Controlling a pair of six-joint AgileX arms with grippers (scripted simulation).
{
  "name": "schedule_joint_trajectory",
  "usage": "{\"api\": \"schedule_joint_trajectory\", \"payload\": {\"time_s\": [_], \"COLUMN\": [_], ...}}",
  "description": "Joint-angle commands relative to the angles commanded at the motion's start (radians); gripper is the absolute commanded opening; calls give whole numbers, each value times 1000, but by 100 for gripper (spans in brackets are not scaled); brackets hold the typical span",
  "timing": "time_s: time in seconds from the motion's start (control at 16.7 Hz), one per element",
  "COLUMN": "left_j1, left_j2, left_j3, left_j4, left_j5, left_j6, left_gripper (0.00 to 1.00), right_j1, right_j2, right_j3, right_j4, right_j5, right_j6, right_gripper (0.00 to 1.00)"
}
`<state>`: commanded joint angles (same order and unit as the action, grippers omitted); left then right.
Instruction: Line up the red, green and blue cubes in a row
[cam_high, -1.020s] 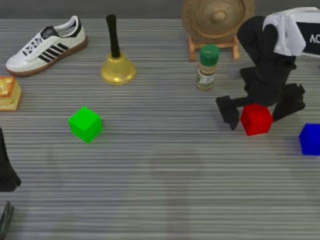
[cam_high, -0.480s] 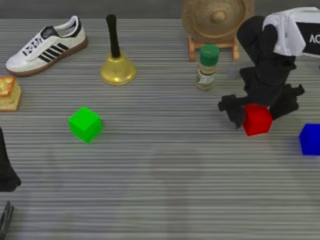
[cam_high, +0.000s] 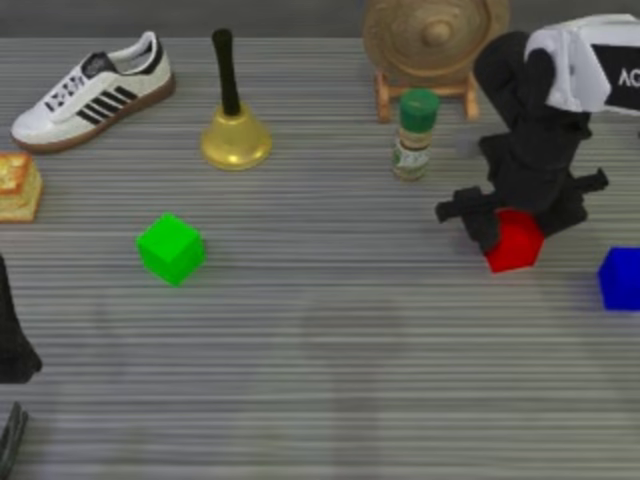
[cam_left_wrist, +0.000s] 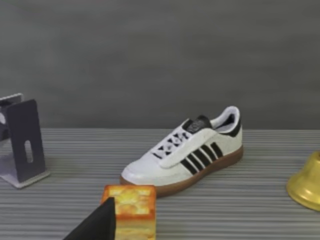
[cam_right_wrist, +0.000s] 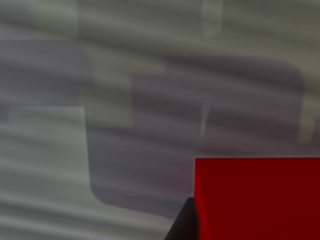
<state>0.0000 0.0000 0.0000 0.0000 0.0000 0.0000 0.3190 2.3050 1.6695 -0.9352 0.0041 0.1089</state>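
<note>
Three cubes lie on the striped table (cam_high: 330, 400), not in a row. The red cube (cam_high: 517, 243) is at the right side, below the spice jar (cam_high: 414, 134) and to its right. The right gripper (cam_high: 520, 215) is down over this cube. Its dark fingers (cam_high: 482, 218) stand on the two sides of the cube and press against it, so the jaws are narrow and hold the red cube between them. In the right wrist view the red cube (cam_right_wrist: 257, 199) fills one corner, with a dark finger edge touching its side, and the table surface lies behind it.

The blue cube (cam_high: 620, 278) is at the right edge of the table, near the red one but apart from it, and the edge of the top view cuts it. The green cube (cam_high: 171, 248) is far to the left, well apart from the other two, below the brass bell (cam_high: 234, 132).

At the back of the table stand a white shoe (cam_high: 95, 90) with black stripes, the bell, the jar with a green lid, and a round woven object on a wooden stand (cam_high: 433, 38). A piece of toast (cam_high: 19, 185) is at the left edge.

The left gripper (cam_high: 12, 350) is parked at the lower left edge of the top view, only partly in sight, and I cannot tell how its jaws stand. The left wrist view shows the shoe (cam_left_wrist: 186, 154), the toast (cam_left_wrist: 130, 210) and a grey metal bracket (cam_left_wrist: 20, 140).
</note>
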Motion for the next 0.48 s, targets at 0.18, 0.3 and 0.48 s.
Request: {"api": "schedule_joint_trajectory", "payload": {"time_s": [0.18,0.3,0.48], "left_j1": [0,0,0], "left_j2": [0,0,0], "left_j3": [0,0,0], "left_j4": [0,0,0], "left_j5": [0,0,0], "left_j6": [0,0,0], "left_gripper": [100,100,100], "right_j1": [0,0,-1], "right_j2": [0,0,-31], "right_j3": [0,0,24], "right_j4": [0,0,-26], "right_j5": [0,0,3], "right_j6": [0,0,-1], "right_gripper": [0,0,0]}}
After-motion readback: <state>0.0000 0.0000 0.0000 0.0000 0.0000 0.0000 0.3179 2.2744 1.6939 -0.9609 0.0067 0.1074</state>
